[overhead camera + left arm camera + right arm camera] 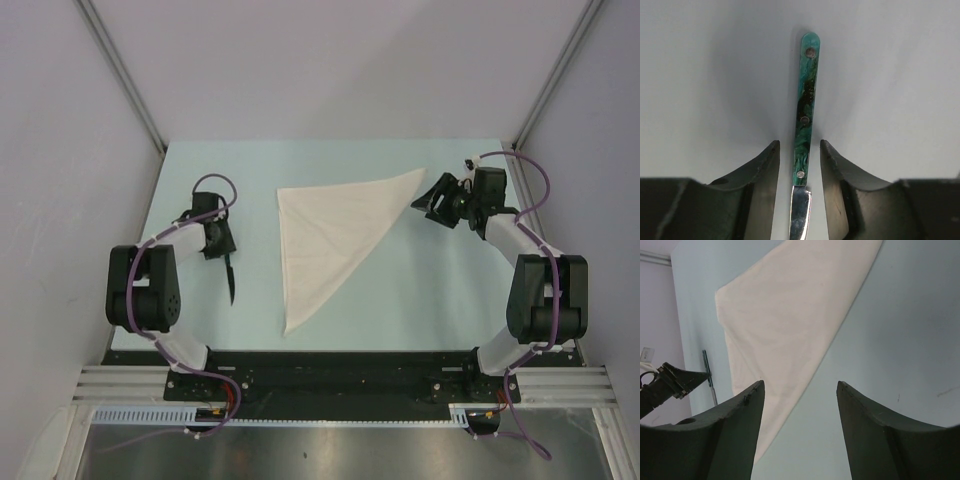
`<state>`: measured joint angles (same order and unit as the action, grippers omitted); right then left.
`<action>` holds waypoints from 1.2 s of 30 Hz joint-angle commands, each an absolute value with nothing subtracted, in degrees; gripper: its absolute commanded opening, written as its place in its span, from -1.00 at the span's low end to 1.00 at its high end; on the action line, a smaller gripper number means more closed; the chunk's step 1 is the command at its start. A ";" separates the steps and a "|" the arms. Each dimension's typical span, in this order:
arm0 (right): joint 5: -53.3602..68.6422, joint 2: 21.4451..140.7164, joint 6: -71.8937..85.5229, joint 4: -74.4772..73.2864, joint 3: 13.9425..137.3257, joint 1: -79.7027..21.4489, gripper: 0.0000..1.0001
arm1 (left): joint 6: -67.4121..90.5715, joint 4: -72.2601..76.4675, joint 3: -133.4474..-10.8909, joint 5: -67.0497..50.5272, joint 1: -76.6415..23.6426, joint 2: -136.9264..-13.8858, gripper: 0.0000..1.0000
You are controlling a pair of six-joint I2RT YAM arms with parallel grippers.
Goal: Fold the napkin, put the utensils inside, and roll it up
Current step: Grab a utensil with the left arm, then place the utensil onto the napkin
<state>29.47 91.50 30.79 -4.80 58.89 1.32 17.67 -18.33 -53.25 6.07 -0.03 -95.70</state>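
Though the napkin is lying folded, the knife is waiting loose between narrow left fingers, and right fingers are hanging wide, empty.

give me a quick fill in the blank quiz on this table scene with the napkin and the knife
1. The napkin is folded into a ___.
2. In the top view the knife lies to the ___ of the napkin.
3. The left gripper straddles the ___, with a gap showing on each side.
4. The right gripper, open above the table, holds ___.

Missing words: triangle; left; knife; nothing
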 commanded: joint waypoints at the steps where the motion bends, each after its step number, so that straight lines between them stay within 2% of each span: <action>1: 30.67 90.53 29.79 -3.34 58.97 1.67 0.29 | 16.00 -17.67 -55.98 4.13 1.23 -97.29 -0.27; 3: 30.67 90.35 29.79 -3.34 58.89 1.67 0.29 | 15.21 -17.84 -56.60 2.65 1.41 -98.26 -0.38; 4: 30.67 90.35 29.62 -3.51 58.97 1.67 0.29 | 15.03 -18.02 -56.78 2.38 1.49 -99.22 -0.58; 8: 30.41 89.65 29.44 -3.95 58.89 1.76 0.29 | 14.68 -18.28 -56.78 1.67 1.49 -100.02 -1.00; 14: 30.15 89.12 29.00 -4.66 58.80 1.93 0.29 | 12.93 -19.42 -57.13 1.84 0.35 -93.98 -1.00; 18: 29.97 88.77 28.65 -5.10 58.80 2.02 0.29 | 9.94 -22.49 -59.84 6.68 -6.23 -88.51 -1.00; 23: 29.97 88.51 28.39 -5.62 58.89 2.20 0.29 | 5.02 -24.87 -68.45 5.37 -16.33 -88.50 -1.00; 26: 30.15 87.89 28.04 -5.97 58.71 2.29 0.29 | 2.99 -25.84 -74.78 1.34 -20.56 -92.62 -1.00; 36: 29.18 85.69 26.72 -7.73 58.27 2.64 0.30 | 1.32 -31.11 -101.23 -6.41 -30.66 -117.05 -1.00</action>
